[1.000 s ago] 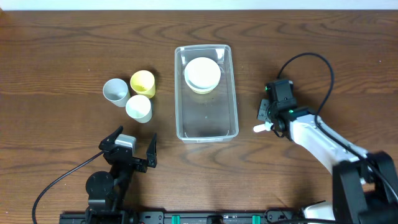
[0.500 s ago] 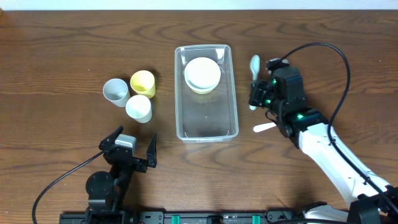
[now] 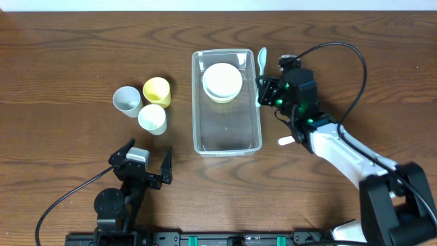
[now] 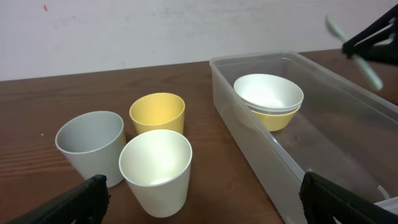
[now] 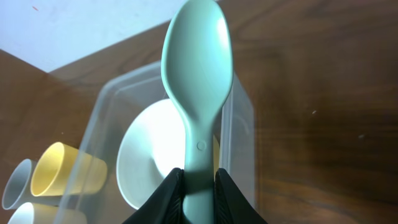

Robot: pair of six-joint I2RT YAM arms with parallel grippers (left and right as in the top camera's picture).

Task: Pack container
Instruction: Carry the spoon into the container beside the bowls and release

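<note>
- The container [image 3: 227, 126] lies at the centre of the wooden table [image 3: 68, 55], long axis running 12 to 6 o'clock. The right gripper [image 3: 263, 90] sits just beside its right rim, at about 2 o'clock from the bin's middle.
- The right gripper's fingers [image 5: 177, 193] are clenched on the handle of a mint-green spoon [image 5: 198, 81], whose bowl points toward 12 o'clock along that rim.
- The left gripper [image 3: 145, 164] rests at 7 o'clock from the container, well apart from it, with its fingers spread and nothing between them.
- We see a clear plastic rectangular bin with rounded corners and a raised rim. Its walls are glossy and the wood grain shows through its floor.
- At its 12 o'clock end sits a round white bowl [image 4: 268, 92] nested in a yellow bowl [image 4: 277, 118].
- At 9 o'clock stand three smooth tapered cups, upright and close together: grey cup [image 3: 127, 100], yellow cup [image 3: 156, 91] and white cup [image 3: 151, 119].
</note>
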